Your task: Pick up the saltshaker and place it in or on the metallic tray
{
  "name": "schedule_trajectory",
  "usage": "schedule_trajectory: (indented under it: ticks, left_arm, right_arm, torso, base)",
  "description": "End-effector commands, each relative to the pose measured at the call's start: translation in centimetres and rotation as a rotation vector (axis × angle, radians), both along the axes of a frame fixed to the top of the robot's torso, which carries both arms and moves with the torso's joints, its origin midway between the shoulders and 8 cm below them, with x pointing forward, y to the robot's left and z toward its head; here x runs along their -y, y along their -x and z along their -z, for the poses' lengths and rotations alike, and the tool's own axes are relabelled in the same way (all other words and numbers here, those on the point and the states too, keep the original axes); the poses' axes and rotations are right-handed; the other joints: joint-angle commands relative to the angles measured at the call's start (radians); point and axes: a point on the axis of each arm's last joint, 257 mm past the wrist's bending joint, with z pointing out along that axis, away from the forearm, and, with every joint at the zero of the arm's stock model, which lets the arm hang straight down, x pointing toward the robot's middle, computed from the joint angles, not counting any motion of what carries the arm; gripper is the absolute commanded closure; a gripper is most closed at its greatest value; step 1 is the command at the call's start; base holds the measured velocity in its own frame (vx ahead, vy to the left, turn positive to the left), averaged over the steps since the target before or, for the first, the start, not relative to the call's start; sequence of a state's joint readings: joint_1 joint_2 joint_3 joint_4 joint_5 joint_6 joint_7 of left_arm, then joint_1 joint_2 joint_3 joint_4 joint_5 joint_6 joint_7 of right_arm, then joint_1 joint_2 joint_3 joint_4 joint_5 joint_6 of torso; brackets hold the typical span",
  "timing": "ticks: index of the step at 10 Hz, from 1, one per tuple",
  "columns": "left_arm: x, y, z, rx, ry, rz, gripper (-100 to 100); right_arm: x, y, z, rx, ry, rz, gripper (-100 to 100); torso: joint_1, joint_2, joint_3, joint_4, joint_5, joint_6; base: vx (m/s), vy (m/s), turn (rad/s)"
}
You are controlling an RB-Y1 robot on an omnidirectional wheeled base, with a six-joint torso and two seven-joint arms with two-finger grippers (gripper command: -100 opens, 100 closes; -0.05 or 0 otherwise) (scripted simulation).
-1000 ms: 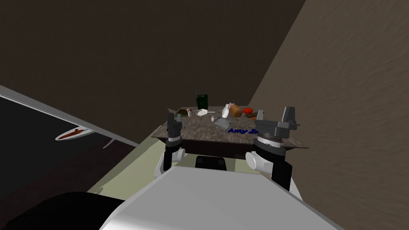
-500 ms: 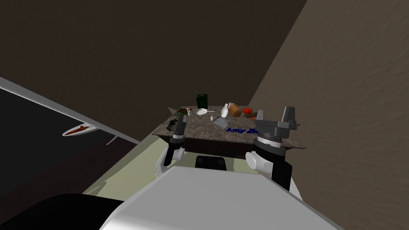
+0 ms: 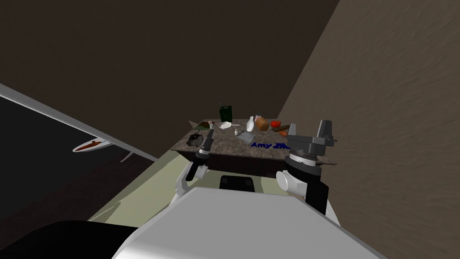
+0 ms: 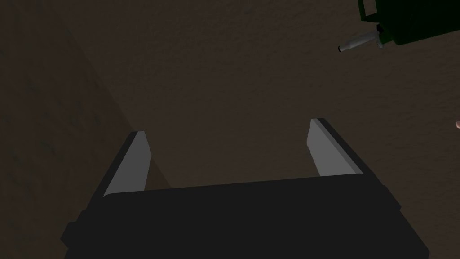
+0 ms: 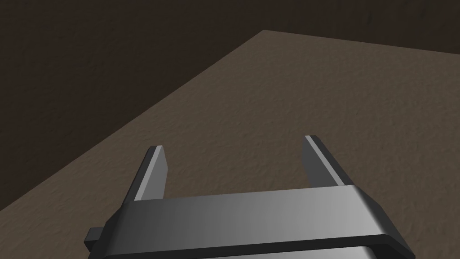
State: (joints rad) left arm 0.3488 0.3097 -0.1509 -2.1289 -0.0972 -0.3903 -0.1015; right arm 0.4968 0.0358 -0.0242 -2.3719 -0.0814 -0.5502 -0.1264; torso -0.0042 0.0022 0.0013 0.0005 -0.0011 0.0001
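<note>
The left gripper (image 4: 229, 129), its jaws wide apart and empty, has swung forward over the table's (image 3: 229, 144) near left edge, so the reach seems begun. The saltshaker (image 3: 236, 131) stands mid-table, just beside the grey tray (image 3: 246, 136). The right gripper (image 3: 309, 131) hangs spread and empty by the near right corner.

A dark brown wall (image 3: 157, 54) stood behind the worktop (image 3: 229, 146) and met a lighter tan wall (image 3: 395, 112) on the right, in a corner just past the worktop's far right end. Both walls had a rough, grainy surface. The worktop had a mottled grey-brown, stone-like top over a dark base. The floor (image 3: 143, 191) in front of it was pale green. To the left a pale grey edge (image 3: 67, 120) ran aslant, with a black area (image 3: 31, 148) beyond it. The light was dim.
</note>
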Motion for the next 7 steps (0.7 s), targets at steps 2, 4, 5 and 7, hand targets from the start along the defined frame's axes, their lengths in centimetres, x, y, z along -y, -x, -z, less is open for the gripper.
schedule_trajectory:
  ticks: [2,4,5,7]
  left_arm:
    - [0.4,-1.2,2.1,-0.071,-0.044,0.015,-100]
    - [0.6,-2.1,3.8,-0.126,-0.081,0.025,-100]
    - [0.8,-2.9,5.3,-0.173,-0.118,0.036,-100]
    - [0.6,-3.8,7.2,-0.233,-0.157,0.036,-100]
  right_arm:
    - [0.0,0.0,0.0,0.0,0.0,0.0,0]
    - [0.0,0.0,0.0,0.0,0.0,0.0,0]
    - [0.0,0.0,0.0,0.0,0.0,0.0,0]
    - [0.0,0.0,0.0,0.0,0.0,0.0,0]
  torso:
    - [0.0,-0.001,0.0,0.0,0.0,0.0]
    - [0.001,0.0,0.0,0.0,0.0,0.0]
    - [0.001,0.0,0.0,0.0,0.0,0.0]
    - [0.001,-0.001,0.0,0.0,0.0,0.0]
  base:
    - [-0.023,-0.052,-0.014]
    - [-0.039,-0.051,-0.024]
    - [-0.039,-0.056,-0.05]
    - [-0.021,-0.05,-0.039]
